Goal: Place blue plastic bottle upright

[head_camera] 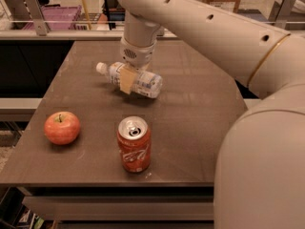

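The blue plastic bottle is a small clear bottle with a white cap and a pale label. It lies on its side across the far middle of the dark table, cap pointing left. My gripper comes down from above and is shut on the bottle's middle. A tan finger pad shows across the near side of the bottle; the other finger is hidden behind it. The bottle seems just off the tabletop, with a shadow beneath.
A red soda can stands upright near the front edge, in front of the bottle. A red apple sits at the front left. My arm fills the right side. A rail and a purple crate lie behind the table.
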`<state>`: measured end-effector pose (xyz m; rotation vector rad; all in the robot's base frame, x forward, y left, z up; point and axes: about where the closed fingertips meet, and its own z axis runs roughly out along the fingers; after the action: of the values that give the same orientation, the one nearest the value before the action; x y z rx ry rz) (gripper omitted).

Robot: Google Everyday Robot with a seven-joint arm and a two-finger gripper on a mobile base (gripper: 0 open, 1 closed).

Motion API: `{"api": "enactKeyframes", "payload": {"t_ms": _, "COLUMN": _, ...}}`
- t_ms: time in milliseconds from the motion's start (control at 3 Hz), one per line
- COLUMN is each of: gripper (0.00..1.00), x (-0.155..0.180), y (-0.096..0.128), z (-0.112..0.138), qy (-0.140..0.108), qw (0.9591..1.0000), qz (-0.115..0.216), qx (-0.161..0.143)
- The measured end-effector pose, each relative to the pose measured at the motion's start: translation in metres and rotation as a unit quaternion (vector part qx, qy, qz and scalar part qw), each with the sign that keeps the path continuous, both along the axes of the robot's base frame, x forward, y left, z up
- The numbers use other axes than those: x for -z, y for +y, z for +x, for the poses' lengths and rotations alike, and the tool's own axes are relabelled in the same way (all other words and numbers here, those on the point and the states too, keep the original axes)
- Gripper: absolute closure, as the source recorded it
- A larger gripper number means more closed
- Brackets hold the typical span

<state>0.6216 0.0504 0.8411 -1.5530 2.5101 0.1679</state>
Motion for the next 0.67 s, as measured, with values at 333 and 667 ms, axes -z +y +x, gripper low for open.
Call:
{"api": "enactKeyframes", "payload": {"t_ms": 333, "gripper": 1.0, "x": -0.016, "y": -0.005, "z": 0.004, "qy": -0.02, "qw": 0.9997, "qz": 0.008, "qx": 0.012}}
{"api": "enactKeyframes", "payload": {"t_ms": 667, "gripper": 1.0, "x": -0.033, "y": -0.012, "z": 0.009, "qy": -0.05, "qw": 0.9978, "qz": 0.034, "qx": 0.024}}
